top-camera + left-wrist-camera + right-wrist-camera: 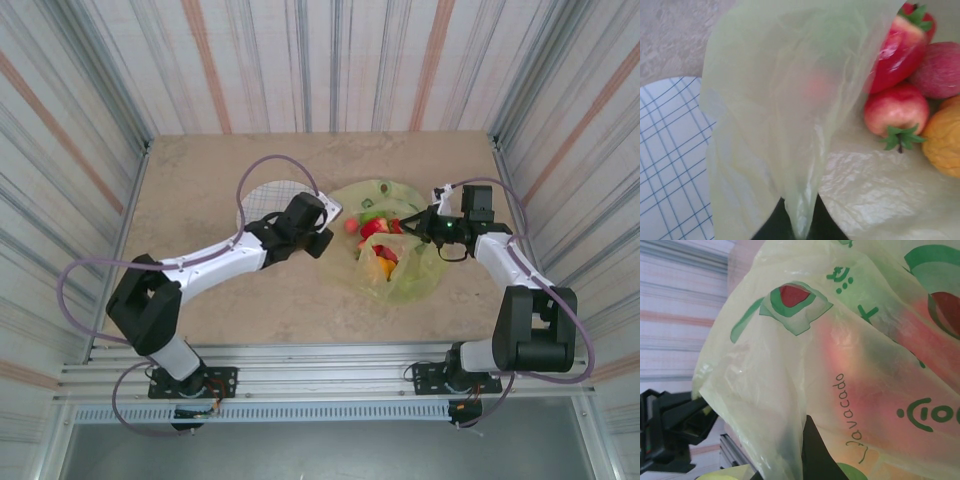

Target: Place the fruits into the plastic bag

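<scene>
Left pincer (324, 242) and right pincer (418, 226) each clench the plastic bag (415, 275) by its rim, fruits (895, 112) inside; loading looks nearly done, so next calls for the right pincer to let go and grip the bag again.

The desk (200, 180) has a beige, mottled, stone-like top. Three walls close it in: the left wall (60, 120), the far wall (320, 60) and the right wall (590, 120), all striped lengthwise in grey and white with a few orange-pink bands. Silvery metal rails (330, 375) run along the desk's near edge. The light is soft and even, and the shadows are faint.
</scene>
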### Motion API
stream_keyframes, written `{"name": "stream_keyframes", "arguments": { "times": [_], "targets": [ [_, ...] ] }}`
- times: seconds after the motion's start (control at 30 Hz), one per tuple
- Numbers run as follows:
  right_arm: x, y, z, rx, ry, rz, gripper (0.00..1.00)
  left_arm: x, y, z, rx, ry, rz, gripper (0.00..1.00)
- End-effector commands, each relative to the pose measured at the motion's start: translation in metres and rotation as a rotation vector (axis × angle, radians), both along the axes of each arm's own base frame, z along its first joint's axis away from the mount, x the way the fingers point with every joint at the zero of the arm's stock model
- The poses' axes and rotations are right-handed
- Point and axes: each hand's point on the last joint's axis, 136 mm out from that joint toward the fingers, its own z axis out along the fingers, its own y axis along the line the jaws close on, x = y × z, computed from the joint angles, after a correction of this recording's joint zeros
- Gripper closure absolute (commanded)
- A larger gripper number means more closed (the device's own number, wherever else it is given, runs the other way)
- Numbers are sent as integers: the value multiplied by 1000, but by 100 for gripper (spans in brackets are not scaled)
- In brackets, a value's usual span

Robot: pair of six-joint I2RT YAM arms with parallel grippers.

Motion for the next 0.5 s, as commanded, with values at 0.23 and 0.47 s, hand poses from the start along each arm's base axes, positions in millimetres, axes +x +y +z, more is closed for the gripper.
{"name": "stream_keyframes", "arguments": {
  "times": [0.23,0.47],
  "targets": [
    [45,-5,5,-206,-52,-39,100,-32,-20,119,-436,8,-144,100],
    [58,-4,20,-383,-75,-17,79,-14,-28,111,-458,83,-74,100]
  ]
}}
